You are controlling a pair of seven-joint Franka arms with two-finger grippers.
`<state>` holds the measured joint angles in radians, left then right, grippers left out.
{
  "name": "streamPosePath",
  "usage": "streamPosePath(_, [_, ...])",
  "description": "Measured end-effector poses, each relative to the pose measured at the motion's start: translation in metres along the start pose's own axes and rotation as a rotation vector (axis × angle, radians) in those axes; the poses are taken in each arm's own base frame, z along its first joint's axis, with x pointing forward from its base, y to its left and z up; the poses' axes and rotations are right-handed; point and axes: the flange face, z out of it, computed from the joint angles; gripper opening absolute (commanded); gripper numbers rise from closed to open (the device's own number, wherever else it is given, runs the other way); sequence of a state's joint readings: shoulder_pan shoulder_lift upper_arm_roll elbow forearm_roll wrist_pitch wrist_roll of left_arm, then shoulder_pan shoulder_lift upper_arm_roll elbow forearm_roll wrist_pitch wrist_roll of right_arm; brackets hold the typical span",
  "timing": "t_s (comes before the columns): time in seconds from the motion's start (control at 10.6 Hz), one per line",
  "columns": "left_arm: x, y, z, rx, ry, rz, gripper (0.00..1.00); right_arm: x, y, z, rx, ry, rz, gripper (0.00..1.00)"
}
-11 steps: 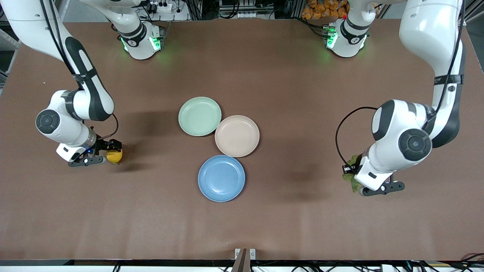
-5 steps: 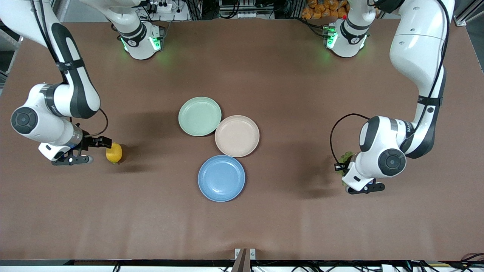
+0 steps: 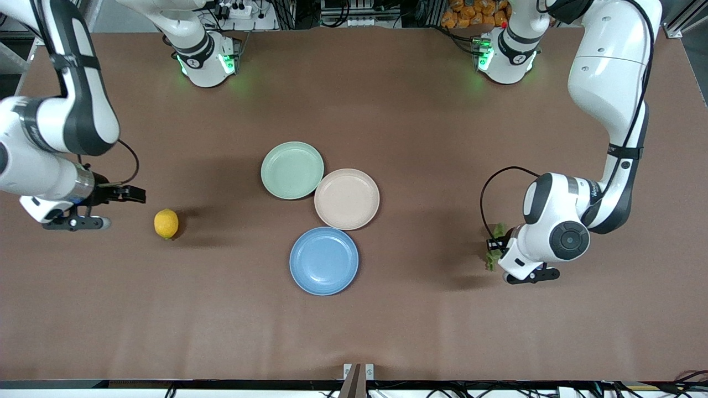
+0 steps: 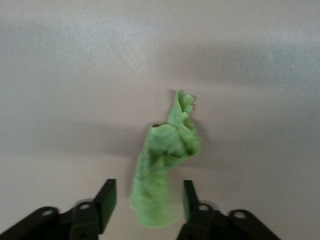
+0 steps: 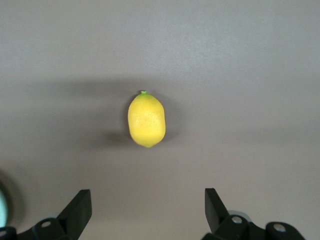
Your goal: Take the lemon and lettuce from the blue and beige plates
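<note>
Lemon (image 3: pixel 166 223) on table (image 3: pixel 387 110), lettuce (image 4: pixel 165 165) btwn left gripper (image 4: pixel 147 202) fingers

No text can be read anywhere (arm markings too small).

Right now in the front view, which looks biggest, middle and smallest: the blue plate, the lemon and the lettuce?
1. The blue plate, clearly the largest.
2 and 3. The lemon and the lettuce cannot be ranked: the left arm covers most of the lettuce, so only a small scrap shows beside the lemon-sized patch.
</note>
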<state>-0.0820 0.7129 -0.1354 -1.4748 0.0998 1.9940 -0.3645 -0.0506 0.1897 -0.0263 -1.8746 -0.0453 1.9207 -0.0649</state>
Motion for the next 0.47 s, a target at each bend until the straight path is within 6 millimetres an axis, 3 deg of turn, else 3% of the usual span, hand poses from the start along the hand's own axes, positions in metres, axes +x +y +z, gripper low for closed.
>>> streamPosePath(0.28, [0.0,-0.025,-0.041,-0.016,0.051,-0.033,1.0,-0.008,-0.002,-0.055,-0.002,0.014,-0.002,1.0])
streamPosePath(0.47, [-0.019,-0.042,-0.076,-0.018,0.076,-0.049,1.0,-0.012,-0.002,-0.085,-0.003,0.009,0.0,1.0])
